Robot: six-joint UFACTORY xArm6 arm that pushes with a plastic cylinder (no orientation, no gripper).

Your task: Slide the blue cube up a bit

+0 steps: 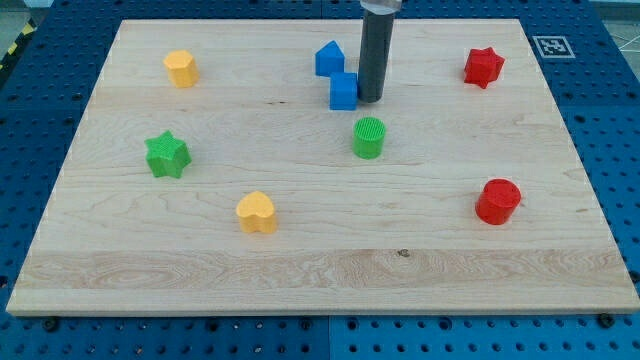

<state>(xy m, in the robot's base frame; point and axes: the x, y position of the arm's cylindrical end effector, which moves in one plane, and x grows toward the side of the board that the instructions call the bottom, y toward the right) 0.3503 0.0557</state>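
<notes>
In the camera view, a pale wooden worktop [300, 270] lay on a blue perforated base [615, 150]. My tip [369, 98] stood on the worktop at the view's top centre, touching or just beside the right side of the blue cube [343, 91]. The tool was a plain dark rod with nothing to open or close, and it held nothing.

A second blue block [329, 58], peaked like a small house, sat just above and left of the cube. Below the tip, a little apart, was a green cylinder [368, 137].

Farther off were:
- a yellow block [181, 68], top left
- a green star [167, 154], left
- a yellow heart [256, 212], lower left
- a red star [483, 66], top right
- a red cylinder [497, 201], lower right
</notes>
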